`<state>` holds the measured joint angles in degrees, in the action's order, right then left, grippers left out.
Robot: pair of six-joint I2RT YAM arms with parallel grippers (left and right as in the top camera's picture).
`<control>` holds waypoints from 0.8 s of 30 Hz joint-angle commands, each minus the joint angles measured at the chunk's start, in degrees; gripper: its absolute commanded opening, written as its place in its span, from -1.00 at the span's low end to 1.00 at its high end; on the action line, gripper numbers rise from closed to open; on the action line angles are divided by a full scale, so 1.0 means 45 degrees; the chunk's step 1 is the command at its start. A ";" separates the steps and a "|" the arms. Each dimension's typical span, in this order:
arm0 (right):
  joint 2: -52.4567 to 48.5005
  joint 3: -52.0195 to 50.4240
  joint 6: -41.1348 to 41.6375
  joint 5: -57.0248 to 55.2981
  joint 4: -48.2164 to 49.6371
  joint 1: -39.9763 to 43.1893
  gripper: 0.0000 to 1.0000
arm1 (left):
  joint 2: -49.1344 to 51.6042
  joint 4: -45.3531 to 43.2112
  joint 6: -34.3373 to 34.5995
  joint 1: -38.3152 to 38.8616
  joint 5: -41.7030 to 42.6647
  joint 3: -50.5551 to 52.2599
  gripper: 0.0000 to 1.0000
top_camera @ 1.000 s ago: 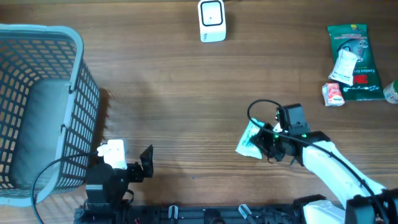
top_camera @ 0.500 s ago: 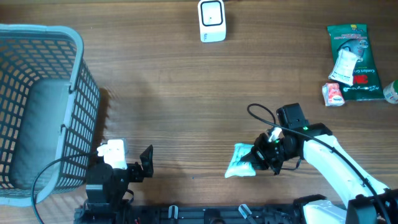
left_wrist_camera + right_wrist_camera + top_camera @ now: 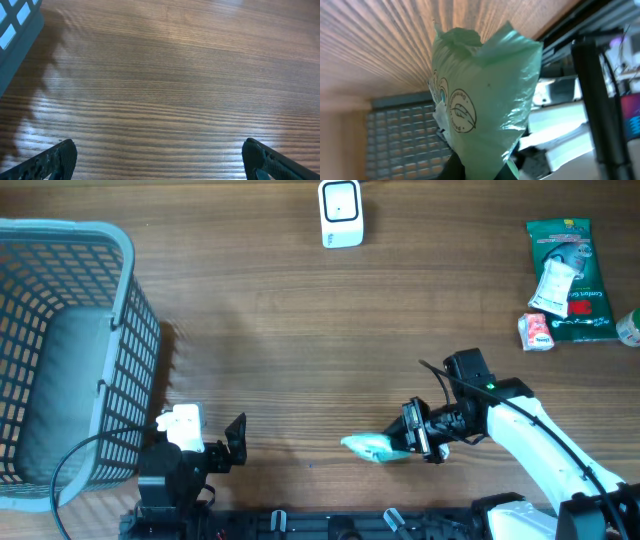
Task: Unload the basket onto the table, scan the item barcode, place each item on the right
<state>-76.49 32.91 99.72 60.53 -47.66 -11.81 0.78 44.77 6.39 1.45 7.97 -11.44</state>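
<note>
blue-grey mesh basket [image 3: 138, 350] sits at the left of the desk [image 3: 300, 330]; i see only its grey floor inside. right gripper [image 3: 412, 442]: jaws pressed nearly together, pinching the pale green pouch [image 3: 372, 447] near the front edge, well apart from the white scanner [image 3: 341, 213] at the back. left gripper [image 3: 236, 442]: jaws spread wide over bare wood, holding nothing. in the right wrist view the pouch hides the jaws; its print is too small to read. a green item [image 3: 630, 328] is cut off at the right edge.
</note>
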 commanded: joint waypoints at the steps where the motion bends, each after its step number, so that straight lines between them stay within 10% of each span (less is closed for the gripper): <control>1: 0.0024 0.0330 0.2652 0.0651 0.0301 -0.0029 -0.91 | -0.0087 -0.0024 0.0112 0.0034 -0.0024 0.0058 1.00; 22: -0.3551 0.0345 0.4163 -0.1885 0.1287 0.0374 -0.88 | -0.0087 -0.0029 0.0112 0.0034 -0.0024 0.0058 1.00; 24: -0.3551 0.0340 0.4167 -0.2526 0.2157 0.0714 -0.28 | -0.0087 -0.0029 0.0112 0.0034 -0.0024 0.0058 1.00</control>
<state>-91.31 34.24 118.10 57.54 -42.15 -10.66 0.78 44.77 6.39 1.45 7.97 -11.44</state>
